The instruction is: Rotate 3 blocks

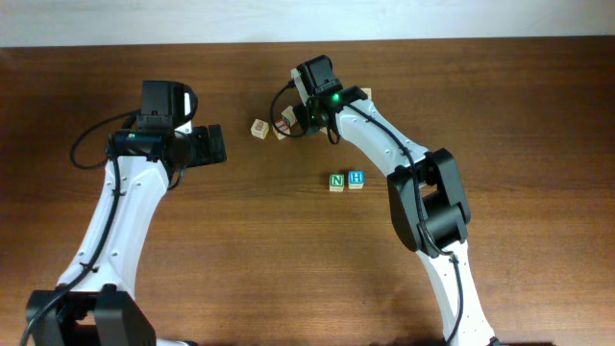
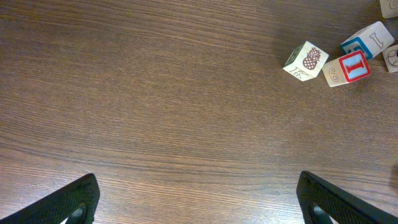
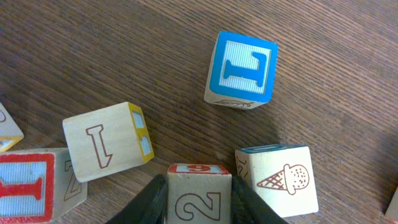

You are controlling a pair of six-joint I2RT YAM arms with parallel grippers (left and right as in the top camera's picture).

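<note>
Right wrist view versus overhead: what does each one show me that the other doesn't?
Right wrist only: the right end effector closed on the number block, beside an ice-cream block and a blue letter block. Overhead only: the green N block and blue H block side by side, and the open left end effector. Both: the wooden table.

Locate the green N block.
Overhead view, just right of centre: the green N block sits immediately left of the blue H block, side by side.

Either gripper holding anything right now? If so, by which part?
Right gripper clamps the red-topped 2 block by two opposite side faces. Left gripper open, holding nothing.
</note>
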